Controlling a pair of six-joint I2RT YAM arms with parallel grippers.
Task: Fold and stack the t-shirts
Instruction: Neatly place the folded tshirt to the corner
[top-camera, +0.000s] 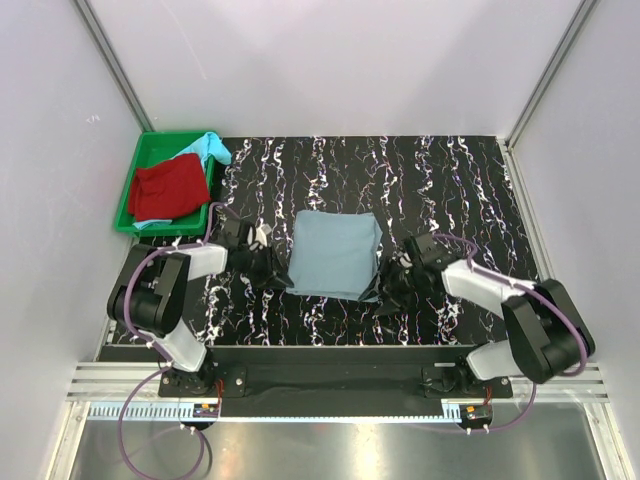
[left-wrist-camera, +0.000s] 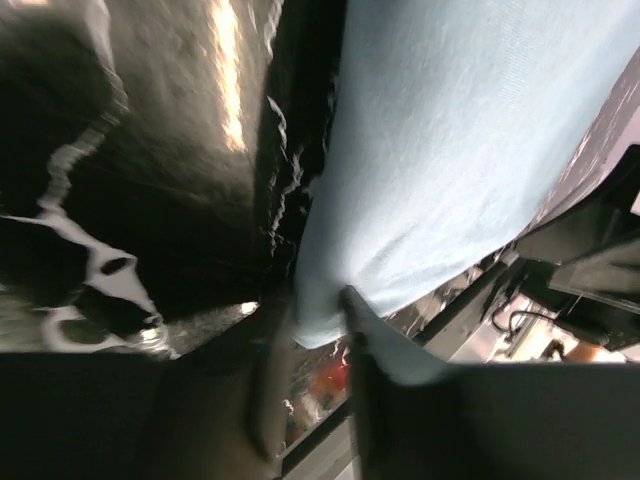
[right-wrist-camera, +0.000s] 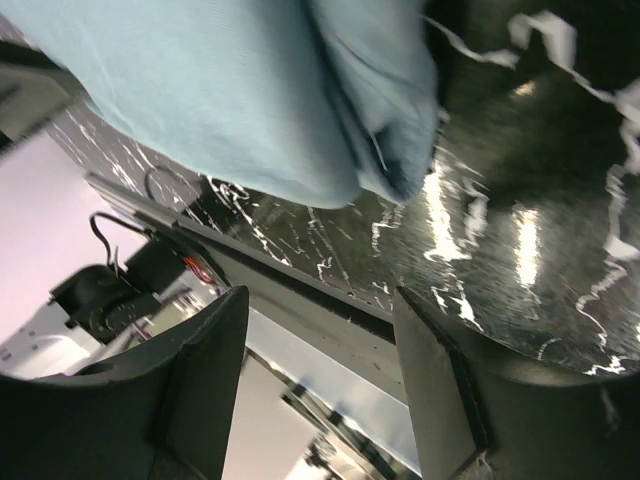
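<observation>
The grey-blue t-shirt (top-camera: 335, 255) lies as a folded square in the middle of the desk (top-camera: 470, 190), and you have a hand at each side of it. The left hand (top-camera: 260, 263) is at its left edge, and the right hand (top-camera: 396, 280) is just beside its near right corner. The red t-shirt (top-camera: 170, 188) and the turquoise t-shirt (top-camera: 212, 148) lie heaped in the green tray (top-camera: 128, 200) at the far left, well apart from the work.

In the left wrist view the near corner of the cloth sits right at the tips of your left fingers (left-wrist-camera: 365, 380). They stand close together with a thin gap showing, and you cannot tell from here whether they have caught the cloth or only touch it. Your right hand is spread wide with nothing between its fingers (right-wrist-camera: 205, 390), and the bunched, layered corner of the shirt lies just beyond them.

This reads as the start of one more fold, or a squaring-up, of the grey-blue shirt. Before you lift, make sure each hand has every layer. Run the lower finger flat along the desk and under the whole corner, because taking only the top layer would likely peel the fold open. Close the right hand fully on its corner first, then raise both sides together, low and level, so the edges stay parallel and the square does not skew
</observation>
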